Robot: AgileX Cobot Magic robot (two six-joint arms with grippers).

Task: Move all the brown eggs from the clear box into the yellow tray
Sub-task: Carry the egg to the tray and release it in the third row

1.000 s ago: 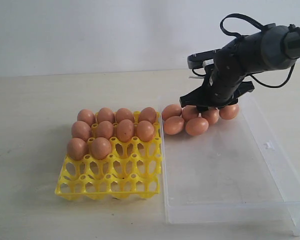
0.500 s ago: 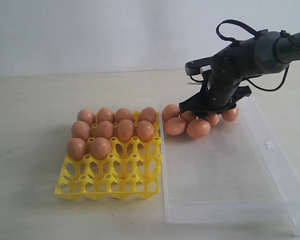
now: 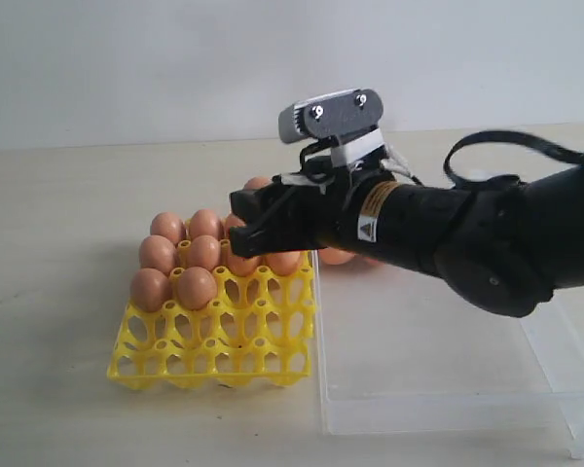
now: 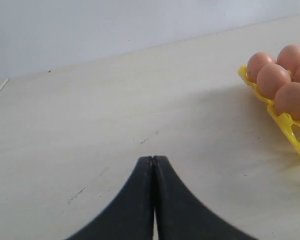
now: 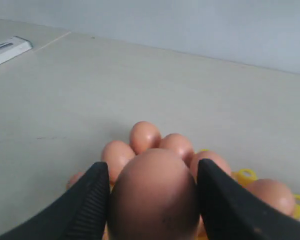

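Your right claw [image 5: 151, 172] grips one brown egg [image 5: 153, 205] across its smooth, slippery, brittle sides over the yellow tray [image 3: 214, 365], so squeeze lightly at its widest part.

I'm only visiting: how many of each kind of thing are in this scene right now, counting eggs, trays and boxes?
Brown eggs: at least 7. There are 6 in plain sight in the yellow tray and 1 in the right hand; the arm hides others.
Yellow trays: 1
Clear boxes: 1
Total: at least 9
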